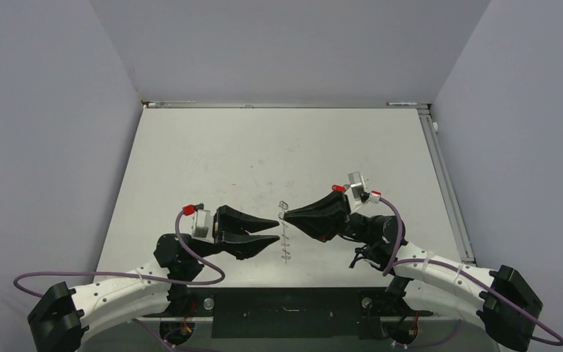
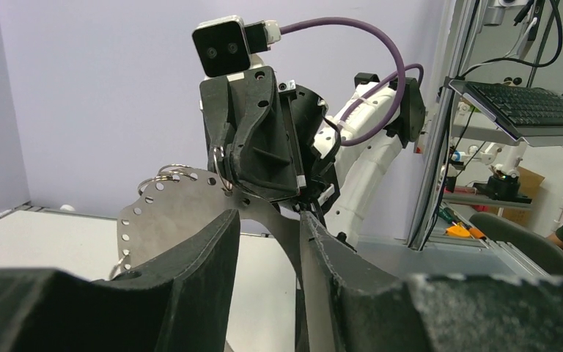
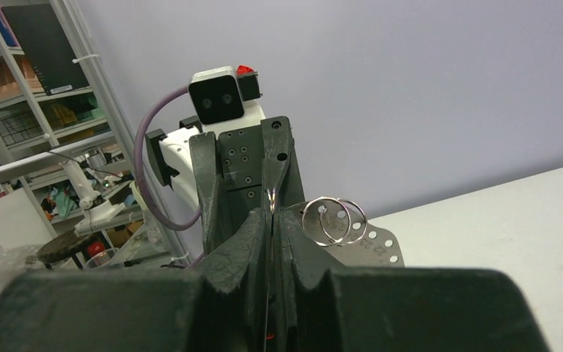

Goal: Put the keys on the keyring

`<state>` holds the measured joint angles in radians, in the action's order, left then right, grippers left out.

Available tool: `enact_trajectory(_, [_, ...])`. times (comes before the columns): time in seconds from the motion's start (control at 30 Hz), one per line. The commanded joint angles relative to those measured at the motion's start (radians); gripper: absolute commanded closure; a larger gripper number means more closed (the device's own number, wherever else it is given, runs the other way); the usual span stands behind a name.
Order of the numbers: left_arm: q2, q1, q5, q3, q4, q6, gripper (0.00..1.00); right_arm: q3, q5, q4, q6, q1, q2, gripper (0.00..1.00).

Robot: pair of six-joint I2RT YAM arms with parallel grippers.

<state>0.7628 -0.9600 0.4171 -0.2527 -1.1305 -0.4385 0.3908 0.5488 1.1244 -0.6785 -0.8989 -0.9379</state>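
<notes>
The keyring [image 2: 183,205] is a flat silvery hoop with small holes along its rim and small split rings [image 3: 333,220] hanging from it. It stands upright above the table and shows edge-on in the top view [image 1: 285,238]. My right gripper [image 1: 284,215] is shut on a small split ring at its upper rim, with the thin metal pinched between the pads [image 3: 271,213]. My left gripper [image 1: 276,229] faces it from the left, open, its tips [image 2: 267,220] just short of the hoop's band. No key shows clearly; only a tiny red speck [image 3: 269,336] sits deep between the right fingers.
The white table [image 1: 264,147] stretches behind both arms, with grey walls on three sides. A metal rail [image 1: 447,183] runs along its right edge. Purple cables loop off both wrists near the front edge.
</notes>
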Motion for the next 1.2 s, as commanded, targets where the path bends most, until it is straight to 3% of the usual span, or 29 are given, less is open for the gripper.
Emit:
enact_trajectory(0.0, [-0.005,-0.021,-0.033,-0.002,-0.056,0.053,0.68,0.005,0.031,0.084,0.007,-0.020,0.028,0.95])
enact_trajectory(0.77, [-0.022,-0.062,-0.088,-0.002,-0.045,0.101,0.83,0.009,0.030,0.054,0.051,-0.062,0.013,0.95])
enact_trajectory(1.17, [-0.032,-0.070,-0.145,-0.002,-0.024,0.114,0.74,0.008,0.026,0.036,0.079,-0.080,0.014,0.95])
